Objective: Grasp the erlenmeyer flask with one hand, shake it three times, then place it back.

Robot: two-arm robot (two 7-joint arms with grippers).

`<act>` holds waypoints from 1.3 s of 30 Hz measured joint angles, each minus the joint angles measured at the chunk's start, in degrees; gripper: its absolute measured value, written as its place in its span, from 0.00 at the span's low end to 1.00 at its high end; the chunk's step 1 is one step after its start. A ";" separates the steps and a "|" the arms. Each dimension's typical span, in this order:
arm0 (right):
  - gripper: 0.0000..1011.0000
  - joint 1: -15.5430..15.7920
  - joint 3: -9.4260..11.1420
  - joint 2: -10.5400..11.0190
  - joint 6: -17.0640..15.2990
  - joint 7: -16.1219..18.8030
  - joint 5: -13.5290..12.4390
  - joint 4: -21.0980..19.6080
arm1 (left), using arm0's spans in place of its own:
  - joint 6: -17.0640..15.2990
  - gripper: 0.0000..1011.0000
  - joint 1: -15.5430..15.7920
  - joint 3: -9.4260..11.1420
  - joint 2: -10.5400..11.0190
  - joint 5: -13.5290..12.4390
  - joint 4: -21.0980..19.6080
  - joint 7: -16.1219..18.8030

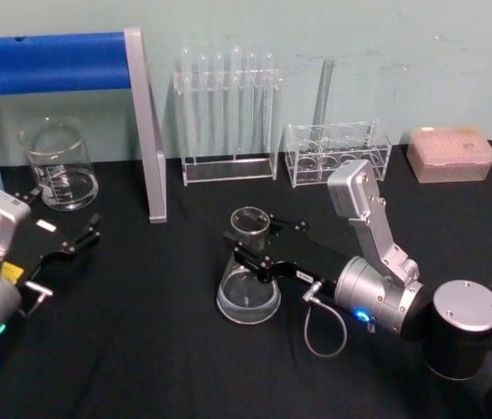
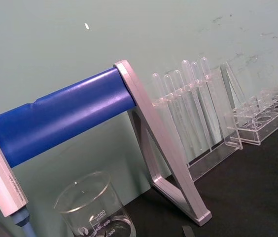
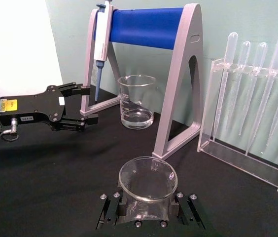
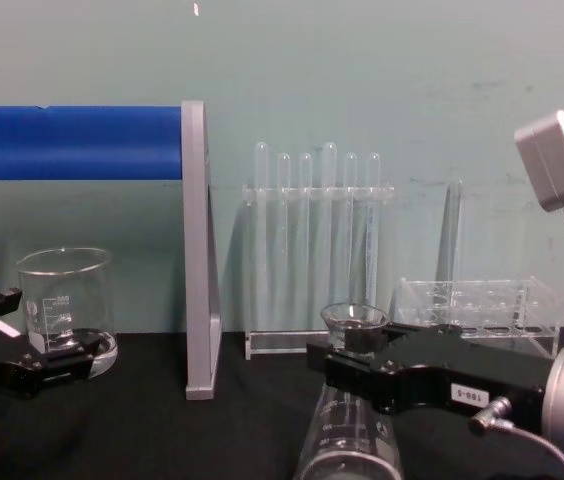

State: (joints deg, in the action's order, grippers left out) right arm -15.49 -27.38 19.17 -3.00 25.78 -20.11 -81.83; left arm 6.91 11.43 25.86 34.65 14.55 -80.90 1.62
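The right hand (image 1: 248, 249) reaches in from the right side and has its two black fingers around the neck of the erlenmeyer flask (image 1: 248, 288). It looks like it is grasping the glass, with one finger on each side just under the lip. The flask stands upright in the middle of the black desk (image 1: 141, 349), and its wide base seems to sit flat on the desk. So I think the grab is done. The three shakes and putting the flask back look done too, as far as I can tell.

The left hand (image 1: 71, 240) hovers above the left side of the desk, near the beaker (image 1: 59, 166). Its fingers are spread apart and hold nothing.

The right wrist view looks down into the round mouth of the flask (image 3: 147, 182), with a black finger (image 3: 110, 212) close on each side. It also shows the left hand (image 3: 77, 106) from the front, released, and a pipette (image 3: 102, 34) hanging on the blue stand (image 3: 149, 27).

The chest view shows the flask (image 4: 352, 430) from the side, with white marks on the glass and a white label on the right hand (image 4: 352, 375).

The left wrist view shows the test tubes (image 2: 188, 103) in their rack and the beaker (image 2: 94, 207) from close by.
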 joint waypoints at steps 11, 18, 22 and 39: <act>0.45 -0.01 0.00 0.03 -0.13 0.00 0.00 -0.03 | 0.00 0.99 0.00 0.00 0.00 0.00 0.00 0.00; 0.63 0.00 -0.02 0.04 -0.35 0.00 0.10 0.00 | 0.00 0.99 0.00 0.00 0.00 0.00 0.00 0.00; 0.75 -0.01 -0.01 0.03 -0.35 0.00 0.10 0.00 | 0.00 0.99 0.00 0.00 0.00 0.00 0.00 0.00; 0.99 -0.02 0.01 0.03 -0.28 0.00 0.08 -0.02 | 0.00 0.99 0.00 0.00 0.00 0.00 0.00 0.00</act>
State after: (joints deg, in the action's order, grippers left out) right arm -15.50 -27.38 19.20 -3.28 25.77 -20.03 -81.84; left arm 6.91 11.43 25.86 34.65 14.55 -80.90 1.62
